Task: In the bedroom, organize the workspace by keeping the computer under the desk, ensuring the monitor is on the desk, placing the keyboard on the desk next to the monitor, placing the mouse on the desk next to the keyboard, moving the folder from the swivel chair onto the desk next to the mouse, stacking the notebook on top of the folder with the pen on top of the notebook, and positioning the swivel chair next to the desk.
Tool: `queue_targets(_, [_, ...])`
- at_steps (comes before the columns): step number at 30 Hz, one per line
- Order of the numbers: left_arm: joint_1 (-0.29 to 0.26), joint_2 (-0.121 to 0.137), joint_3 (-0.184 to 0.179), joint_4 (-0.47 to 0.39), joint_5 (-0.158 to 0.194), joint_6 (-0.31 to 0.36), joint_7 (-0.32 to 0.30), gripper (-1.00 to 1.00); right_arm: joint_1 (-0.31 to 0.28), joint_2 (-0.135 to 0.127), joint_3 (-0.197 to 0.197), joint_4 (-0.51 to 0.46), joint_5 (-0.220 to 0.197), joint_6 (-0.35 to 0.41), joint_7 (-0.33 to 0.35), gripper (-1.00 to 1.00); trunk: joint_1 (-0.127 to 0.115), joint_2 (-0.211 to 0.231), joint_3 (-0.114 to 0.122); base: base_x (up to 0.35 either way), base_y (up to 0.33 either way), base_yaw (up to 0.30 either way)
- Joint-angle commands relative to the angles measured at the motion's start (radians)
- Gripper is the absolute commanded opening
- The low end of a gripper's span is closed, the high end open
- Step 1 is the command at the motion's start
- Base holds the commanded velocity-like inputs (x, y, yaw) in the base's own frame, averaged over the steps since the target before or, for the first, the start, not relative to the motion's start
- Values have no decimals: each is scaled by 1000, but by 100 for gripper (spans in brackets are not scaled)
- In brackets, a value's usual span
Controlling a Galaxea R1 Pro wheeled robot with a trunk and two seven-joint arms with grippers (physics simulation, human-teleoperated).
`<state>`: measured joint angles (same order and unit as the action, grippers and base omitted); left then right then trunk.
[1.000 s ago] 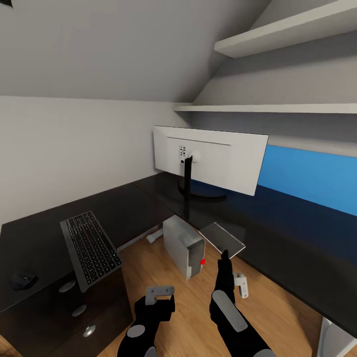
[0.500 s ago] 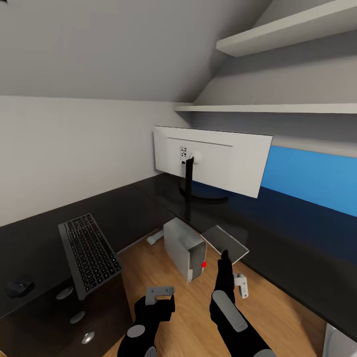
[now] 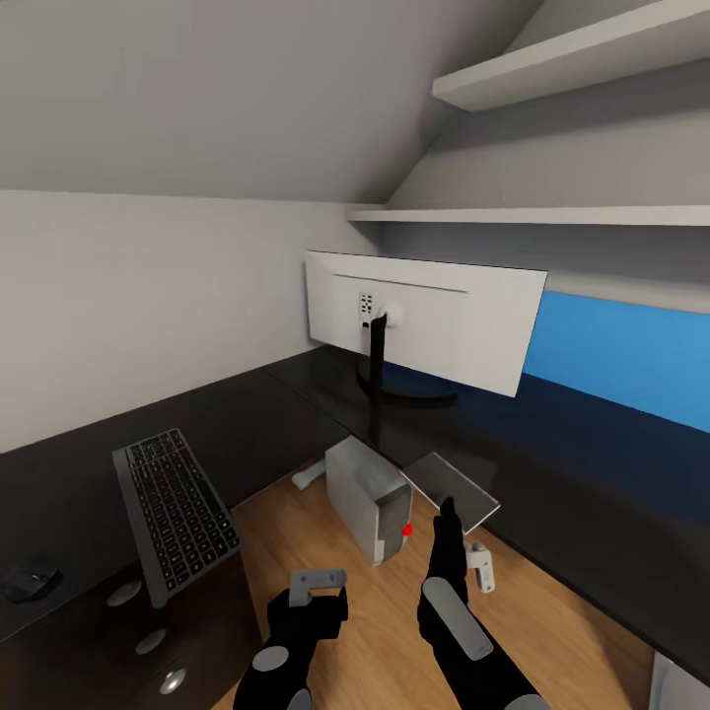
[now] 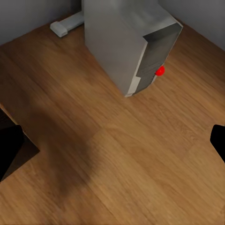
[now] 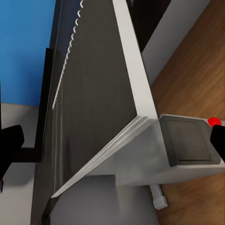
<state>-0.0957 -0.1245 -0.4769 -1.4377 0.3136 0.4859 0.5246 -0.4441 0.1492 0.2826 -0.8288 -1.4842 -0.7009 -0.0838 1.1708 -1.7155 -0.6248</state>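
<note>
Step in hand, by my reading: the notebook fetch. The notebook (image 3: 454, 490) sits at the front edge of the table (image 3: 592, 493), tilted and overhanging the floor (image 3: 296, 532), just above the computer (image 3: 370, 498), which stands under the table. Your right gripper (image 3: 447, 508) points forward at the notebook from in front, about level with it. In the right wrist view its fingers (image 5: 9, 145) stand released and wide apart, with the notebook's edge ahead between them; I cannot tell whether they touch it. Your left gripper (image 3: 318, 584) hangs over bare floor, fingers (image 4: 7, 150) spread and grasping nothing. The monitor (image 3: 434, 320) is on the table with its white back toward you. The keyboard (image 3: 176, 513) lies on the left wing, well apart from the monitor, its near end hanging past the edge. The mouse (image 3: 30, 580) is further left, beside the keyboard. Next move calls for advancing the right fingers around the notebook's overhanging edge and clenching squarely on the thin stack. Risk: a nudge could tip it off onto the computer. Keyboard placement and the folder are, I judge, not yet done.
</note>
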Motion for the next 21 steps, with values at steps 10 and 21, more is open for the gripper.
queue_targets(10, [-1,0,-3,-1,10,2,8,100,-1,-4,1,-1,5,-6,-8,100,0,-1,-1,35,0,0])
queue_targets(21, [-1,0,-3,-1,11,2,8,100,-1,-5,-1,-1,6,-7,-8,100,0,-1,-1,6,0,0])
